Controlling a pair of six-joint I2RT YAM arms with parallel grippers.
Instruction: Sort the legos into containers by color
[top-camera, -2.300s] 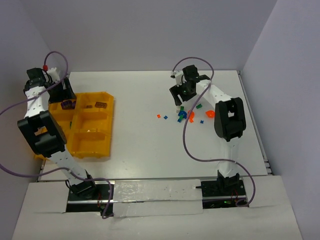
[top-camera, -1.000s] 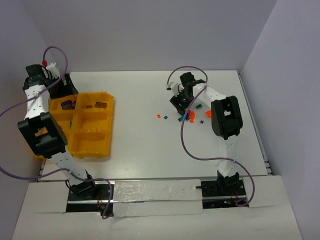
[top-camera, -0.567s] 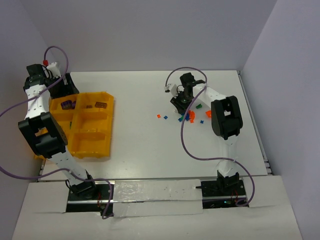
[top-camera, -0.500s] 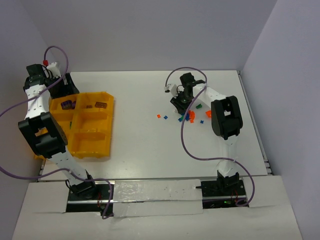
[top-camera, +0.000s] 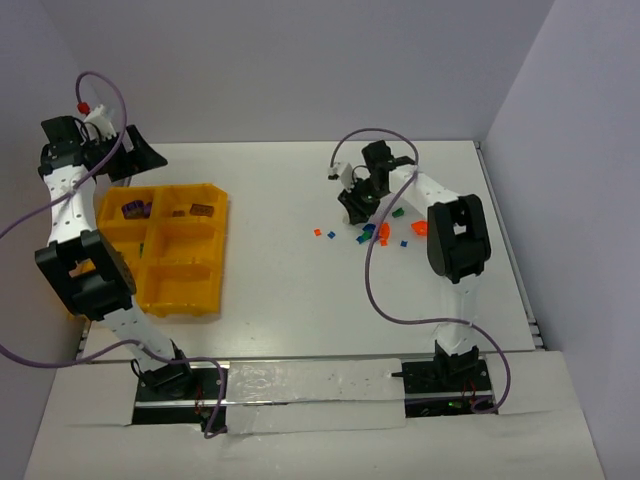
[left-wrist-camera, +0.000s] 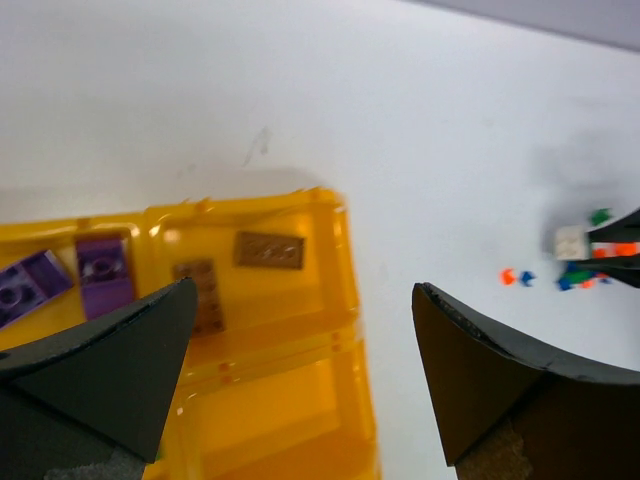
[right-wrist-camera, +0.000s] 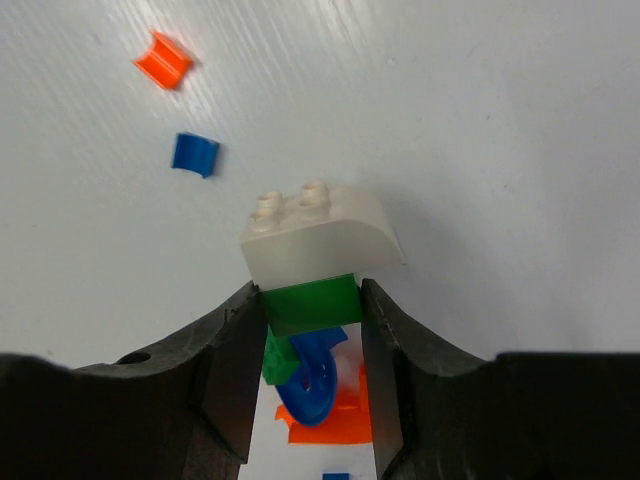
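Right pincer (right-wrist-camera: 312, 300) partly closed, clamped on a green brick (right-wrist-camera: 312, 306) with a white cap (right-wrist-camera: 322, 236), at the loose legos (top-camera: 385, 232) on the right of the counter (top-camera: 280, 190). Left pincer (left-wrist-camera: 305, 300) spread wide, holding nothing, near the far-left corner of the tray (top-camera: 222, 215). In its far bins: purple bricks (left-wrist-camera: 102, 268) on the left, brown plates (left-wrist-camera: 270, 250) on the right.

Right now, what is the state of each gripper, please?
Left gripper: open, holding nothing.
Right gripper: closed on a green lego with a white brick on its end.
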